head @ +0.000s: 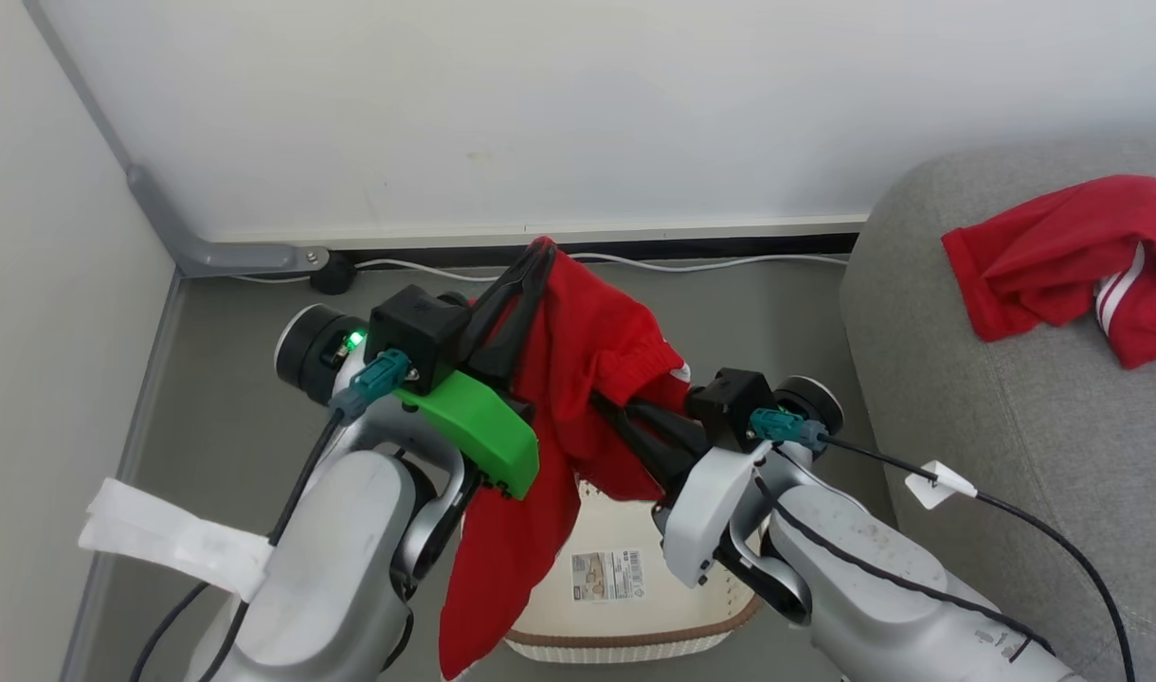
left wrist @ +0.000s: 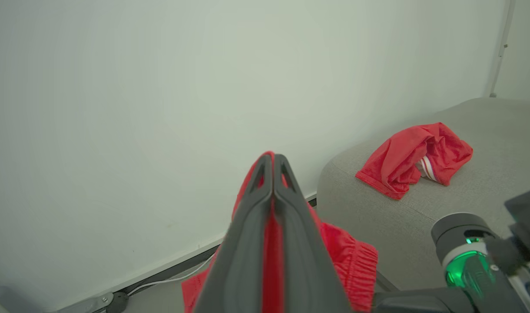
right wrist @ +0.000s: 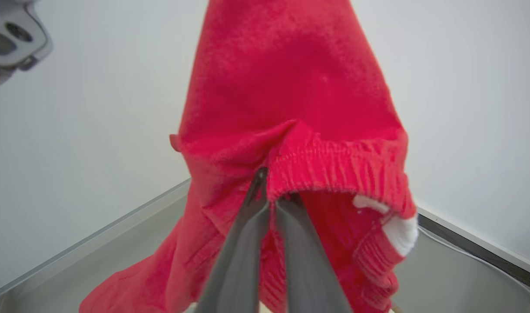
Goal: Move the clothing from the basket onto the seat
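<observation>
Hanging between the two grippers is a red garment (head: pixel 578 341), held up above the basket (head: pixel 625 637), with its long tail trailing down over the basket's left side in the head view. Up top, the left gripper (head: pixel 538 254) has its two dark fingers pinched tight on the garment's highest point. The left wrist view shows a strip of red squeezed right between them. Lower and to the right, the right gripper (head: pixel 601 403) is clamped narrow on the ribbed, gathered band. Its wrist view has the fingertips closed over that elastic edge, with a scrap of white trim dangling just beside them. So both arms have hold of the same piece, the left one high, the right one low!

Down below, the basket sits on the grey floor (head: pixel 237 379) close in, between the two pale forearms, brown rim on its near side and the label sticker (head: pixel 608 575) on its bottom in plain sight.

Over on the right stands the seat (head: pixel 1014 426), big, grey and rounded. On top of it lies a second red garment (head: pixel 1052 256), crumpled, white stripes peeking out, well apart from the hanging one.

At the far side, a white cable (head: pixel 730 265) runs along the foot of the pale wall (head: pixel 540 95).
</observation>
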